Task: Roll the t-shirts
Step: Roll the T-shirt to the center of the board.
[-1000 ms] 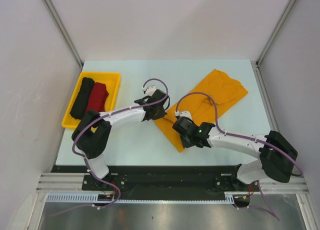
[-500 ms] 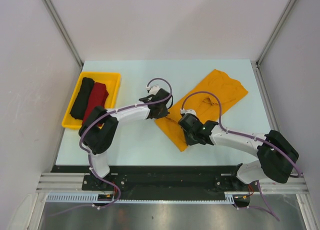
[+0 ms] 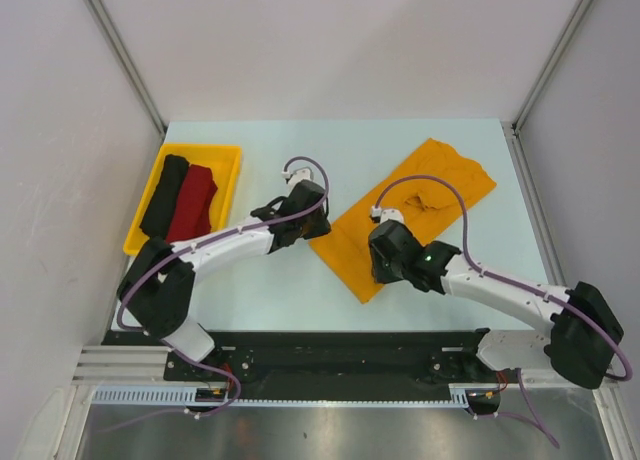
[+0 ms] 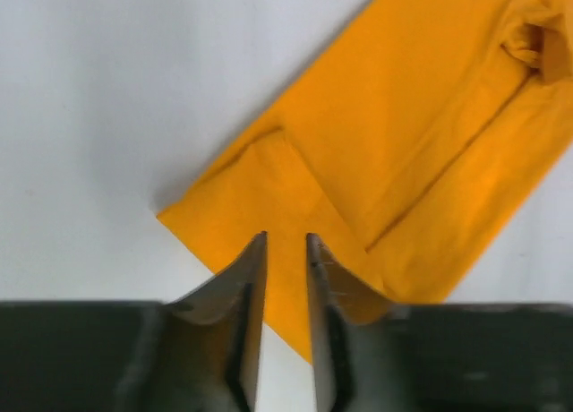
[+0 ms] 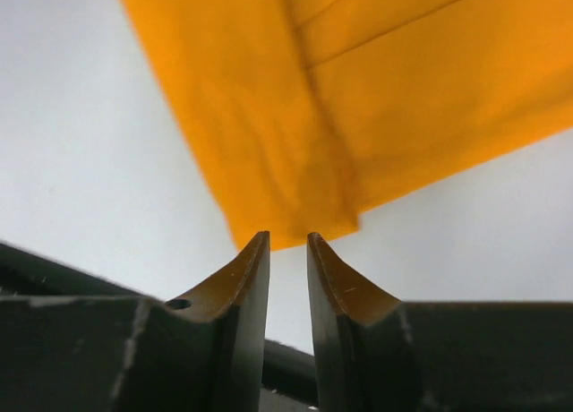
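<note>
Claws narrowly parted, both of them, nothing pinched between the fingers. Left claw (image 4: 286, 237) hanging over the near hem of the orange t-shirt (image 4: 403, 134), cloth under and ahead of its tips. Right claw (image 5: 288, 236) just short of the same hem, one corner slightly ahead. Shirt folded into a long flat strip on the bench (image 3: 270, 290), not yet rolled. Likely the start of the roll: next, pinch the hem evenly on both sides and turn it forward together. Well off beside the left claw, black roll (image 3: 165, 195) and red roll (image 3: 193, 202) in the yellow tray (image 3: 205, 148).
</note>
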Action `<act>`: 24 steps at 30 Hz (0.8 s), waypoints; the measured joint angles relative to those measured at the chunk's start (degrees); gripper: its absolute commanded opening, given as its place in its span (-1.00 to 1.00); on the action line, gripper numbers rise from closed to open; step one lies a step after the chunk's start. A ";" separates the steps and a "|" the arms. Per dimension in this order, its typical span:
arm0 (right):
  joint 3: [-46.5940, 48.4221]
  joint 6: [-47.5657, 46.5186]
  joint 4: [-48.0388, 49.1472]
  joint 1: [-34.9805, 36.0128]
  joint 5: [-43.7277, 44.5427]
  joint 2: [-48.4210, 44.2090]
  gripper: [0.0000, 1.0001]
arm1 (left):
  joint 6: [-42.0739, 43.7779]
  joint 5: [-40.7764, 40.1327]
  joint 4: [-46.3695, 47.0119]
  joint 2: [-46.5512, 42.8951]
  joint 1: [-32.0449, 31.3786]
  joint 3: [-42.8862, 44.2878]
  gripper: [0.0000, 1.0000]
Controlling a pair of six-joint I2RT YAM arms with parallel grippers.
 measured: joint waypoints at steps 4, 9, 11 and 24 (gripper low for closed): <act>0.13 2.45 2.05 5.22 -0.46 4.55 -0.64 | -1.07 4.74 4.52 -2.47 -0.66 -5.55 -1.00; -1.11 5.18 3.91 5.49 -0.13 10.64 -0.68 | -1.73 11.32 8.37 0.52 -2.47 -7.32 -1.00; -2.47 6.01 4.57 4.57 0.02 10.82 -0.69 | -2.14 13.49 10.34 1.99 -3.08 -7.34 -1.00; -6.60 9.81 7.76 3.63 0.22 11.30 -0.73 | -3.58 18.78 17.84 10.43 -3.15 -9.33 -1.00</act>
